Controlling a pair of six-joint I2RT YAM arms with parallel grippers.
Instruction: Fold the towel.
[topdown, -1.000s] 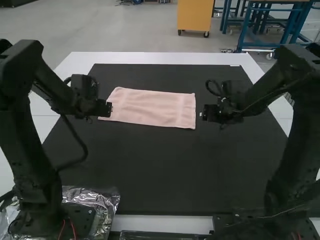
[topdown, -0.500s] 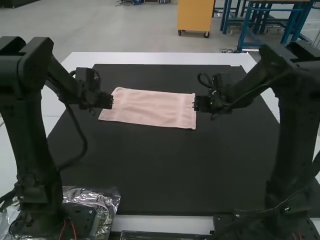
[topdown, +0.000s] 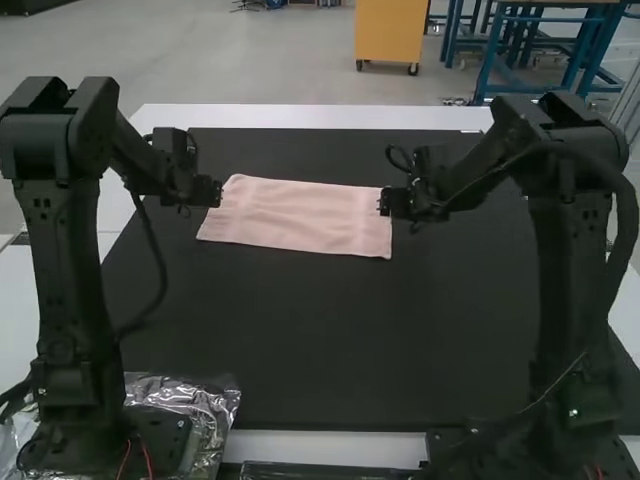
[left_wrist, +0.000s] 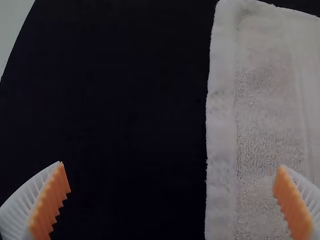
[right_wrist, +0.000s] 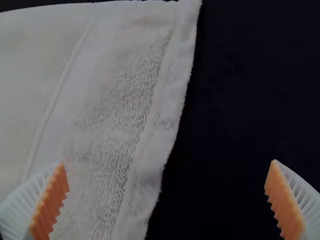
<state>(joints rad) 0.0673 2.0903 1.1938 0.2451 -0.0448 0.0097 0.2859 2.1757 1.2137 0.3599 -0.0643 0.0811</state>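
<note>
The pink towel (topdown: 300, 215) lies spread as a long rectangle, running from side to side near the far part of the dark mat. My left gripper (topdown: 219, 193) is over the towel's left end in the high view; my right gripper (topdown: 382, 203) is over its right end. In the left wrist view my left gripper (left_wrist: 172, 175) stands open, with the towel's edge (left_wrist: 222, 135) running between its fingers. My right gripper (right_wrist: 167, 172) is open too, and the towel's other end (right_wrist: 120, 110) lies beneath one finger and the gap.
A black mat (topdown: 330, 340) covers most of the white table (topdown: 330, 116). Crumpled clear plastic (topdown: 215, 405) lies by the left arm's base, and a dark bar (topdown: 320, 470) is at the near edge.
The right gripper has moved left, from beside the towel to over its right end. My left gripper has shifted clearly, ending farther off. The towel has stayed put.
</note>
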